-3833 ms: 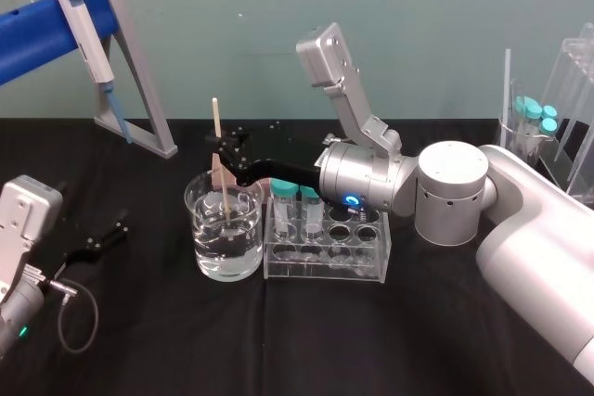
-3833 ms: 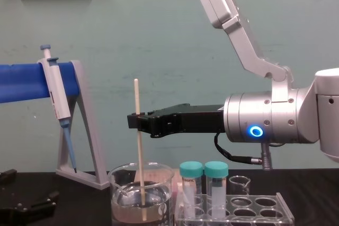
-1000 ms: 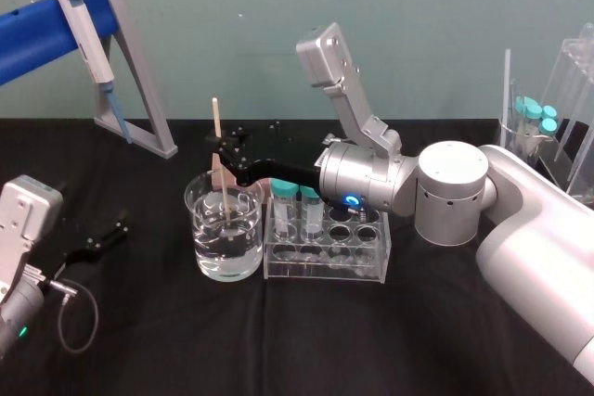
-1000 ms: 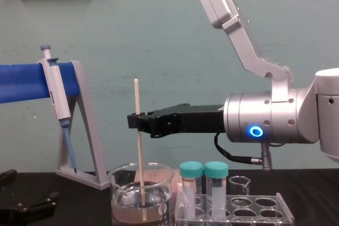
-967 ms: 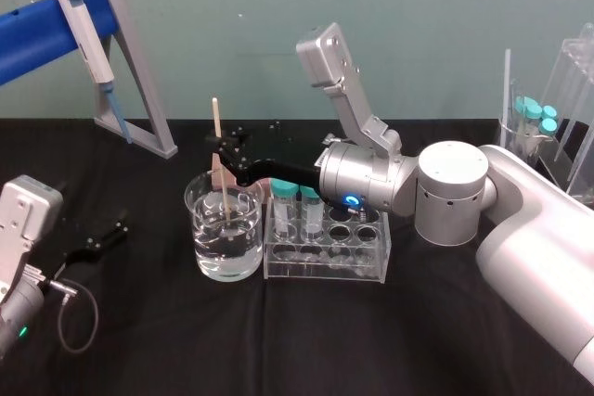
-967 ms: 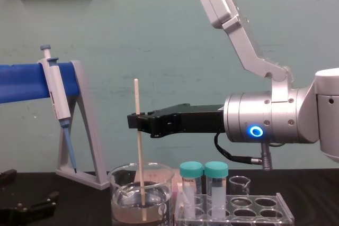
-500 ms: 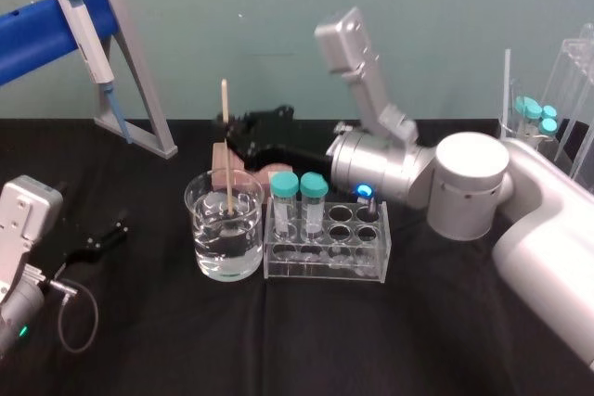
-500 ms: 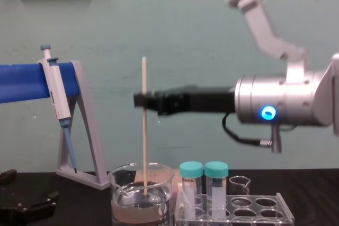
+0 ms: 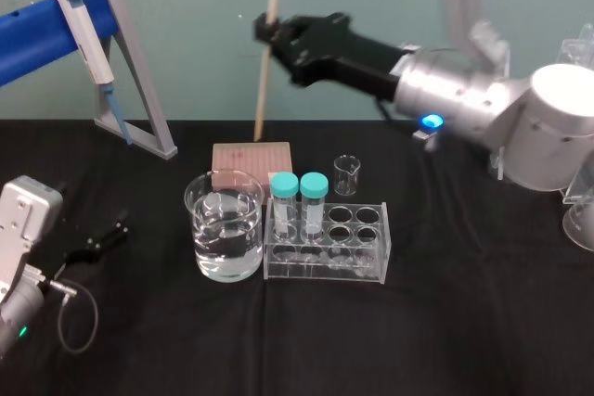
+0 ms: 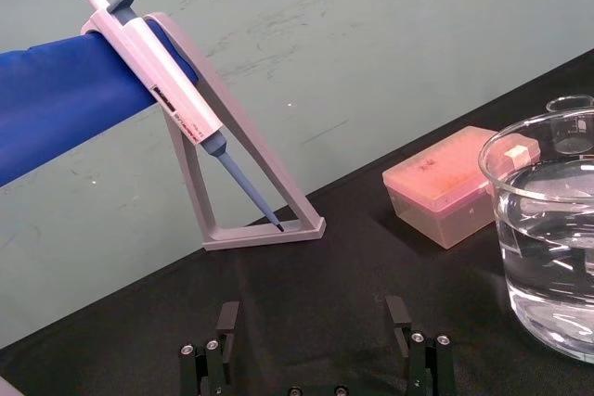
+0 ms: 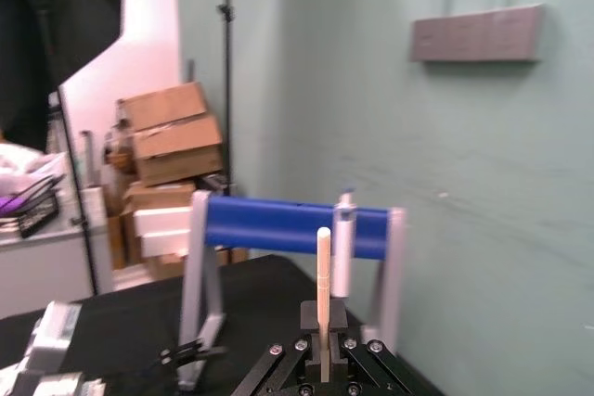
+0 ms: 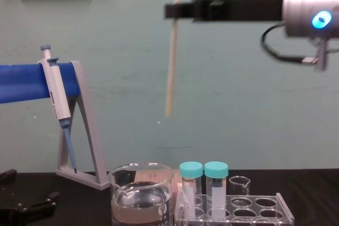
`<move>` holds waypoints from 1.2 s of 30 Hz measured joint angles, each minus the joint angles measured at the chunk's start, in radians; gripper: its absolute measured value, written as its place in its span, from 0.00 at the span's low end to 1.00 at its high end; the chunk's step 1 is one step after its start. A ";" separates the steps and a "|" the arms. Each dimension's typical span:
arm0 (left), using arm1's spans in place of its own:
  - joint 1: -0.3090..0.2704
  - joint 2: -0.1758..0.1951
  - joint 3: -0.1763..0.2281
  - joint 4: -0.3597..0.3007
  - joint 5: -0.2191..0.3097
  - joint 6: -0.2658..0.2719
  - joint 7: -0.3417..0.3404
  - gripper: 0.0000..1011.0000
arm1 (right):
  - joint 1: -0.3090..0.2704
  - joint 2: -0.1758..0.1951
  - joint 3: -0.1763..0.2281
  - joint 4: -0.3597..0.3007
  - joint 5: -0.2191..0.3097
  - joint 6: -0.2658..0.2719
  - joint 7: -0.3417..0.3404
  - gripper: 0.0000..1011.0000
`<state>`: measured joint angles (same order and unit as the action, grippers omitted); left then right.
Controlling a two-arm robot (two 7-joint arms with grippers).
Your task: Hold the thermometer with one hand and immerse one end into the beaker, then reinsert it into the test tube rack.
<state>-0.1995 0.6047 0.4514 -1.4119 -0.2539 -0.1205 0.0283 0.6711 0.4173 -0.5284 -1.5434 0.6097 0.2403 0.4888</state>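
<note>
Head: my R gripper (image 9: 270, 32) is clamped on the thermometer (image 9: 264, 81) near its top. Rod near-vertical w/ slight lean, lower tip well above the table (image 9: 445, 322), on the far side of the beaker (image 9: 225, 229). The test tube rack (image 9: 329, 252) lies below, to the near right of the tip; open holes sit right of the capped tubes (image 9: 299, 187). L gripper (image 9: 102, 238) parked near left, so R arm is the farther one.
L wrist: L jaws wide apart, empty.
R wrist: rod upright betw. my fingers.
Chest: tip hangs abt above beaker's right rim, rack just right of that. Judged next: shift right, descend along rod axis.
</note>
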 joint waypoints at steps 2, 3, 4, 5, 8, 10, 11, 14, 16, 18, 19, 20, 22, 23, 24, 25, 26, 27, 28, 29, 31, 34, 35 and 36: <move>0.000 0.000 0.000 0.000 0.000 0.000 0.000 0.99 | -0.015 0.029 0.027 -0.047 0.007 0.033 -0.043 0.05; 0.000 0.000 0.000 0.000 0.000 0.000 0.000 0.99 | -0.015 0.029 0.027 -0.047 0.007 0.033 -0.043 0.05; 0.000 0.000 0.000 0.000 0.000 0.000 0.000 0.99 | -0.028 0.049 0.047 -0.079 0.007 0.053 -0.079 0.06; 0.000 0.000 0.000 0.000 0.000 0.000 0.000 0.99 | -0.036 0.059 0.057 -0.095 0.007 0.063 -0.100 0.05; 0.000 0.000 0.000 0.000 0.000 0.000 0.000 0.99 | -0.072 0.091 0.100 -0.150 -0.003 0.101 -0.180 0.05; 0.000 0.000 0.000 0.000 0.000 0.000 0.000 0.99 | -0.094 0.102 0.123 -0.177 -0.011 0.119 -0.225 0.05; 0.000 0.000 0.000 0.000 0.000 0.000 0.000 0.99 | -0.116 0.109 0.144 -0.201 -0.021 0.139 -0.271 0.05; 0.000 0.000 0.000 0.000 0.000 0.000 0.000 0.99 | -0.162 0.112 0.180 -0.239 -0.042 0.169 -0.355 0.05; 0.000 0.000 0.000 0.000 0.000 0.000 0.000 0.99 | -0.191 0.106 0.197 -0.256 -0.061 0.188 -0.411 0.05; 0.000 0.000 0.000 0.000 0.000 0.000 0.000 0.99 | -0.207 0.101 0.200 -0.264 -0.079 0.199 -0.446 0.05; 0.000 0.000 0.000 0.000 0.000 0.000 0.000 0.99 | -0.223 0.094 0.202 -0.270 -0.093 0.211 -0.475 0.05; 0.000 0.000 0.000 0.000 0.000 0.000 0.000 0.99 | -0.228 0.091 0.202 -0.270 -0.098 0.216 -0.485 0.05; 0.000 0.000 0.000 0.000 0.000 0.000 0.000 0.99 | -0.238 0.085 0.202 -0.271 -0.104 0.225 -0.496 0.05; 0.000 0.000 0.000 0.000 0.000 0.000 0.000 0.99 | -0.247 0.078 0.199 -0.268 -0.107 0.234 -0.501 0.06; 0.000 0.000 0.000 0.000 0.000 0.000 0.000 0.99 | -0.250 0.075 0.197 -0.265 -0.107 0.238 -0.501 0.05; 0.000 0.000 0.000 0.000 0.000 0.000 0.000 0.99 | -0.252 0.072 0.195 -0.262 -0.107 0.241 -0.501 0.06; 0.000 0.000 0.000 0.000 0.000 0.000 0.000 0.99 | -0.254 0.068 0.193 -0.258 -0.107 0.246 -0.500 0.05; 0.000 0.000 0.000 0.000 0.000 0.000 0.000 0.99 | -0.256 0.062 0.189 -0.251 -0.107 0.253 -0.497 0.05; 0.000 0.000 0.000 0.000 0.000 0.000 0.000 0.99 | -0.257 0.058 0.187 -0.246 -0.107 0.256 -0.494 0.05; 0.000 0.000 0.000 0.000 0.000 0.000 0.000 0.99 | -0.257 0.053 0.185 -0.238 -0.107 0.261 -0.488 0.06; 0.000 0.000 0.000 0.000 0.000 0.000 0.000 0.99 | -0.256 0.048 0.184 -0.230 -0.106 0.267 -0.481 0.05; 0.000 0.000 0.000 0.000 0.000 0.000 0.000 0.99 | -0.254 0.040 0.184 -0.219 -0.103 0.279 -0.467 0.06; 0.000 0.000 0.000 0.000 0.000 0.000 0.000 0.99 | -0.254 0.037 0.185 -0.215 -0.100 0.284 -0.458 0.06; 0.000 0.000 0.000 0.000 0.000 0.000 0.000 0.99 | -0.254 0.036 0.187 -0.213 -0.098 0.286 -0.454 0.05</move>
<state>-0.1995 0.6047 0.4514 -1.4120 -0.2539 -0.1205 0.0283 0.4175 0.4531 -0.3417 -1.7568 0.5113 0.5261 0.0353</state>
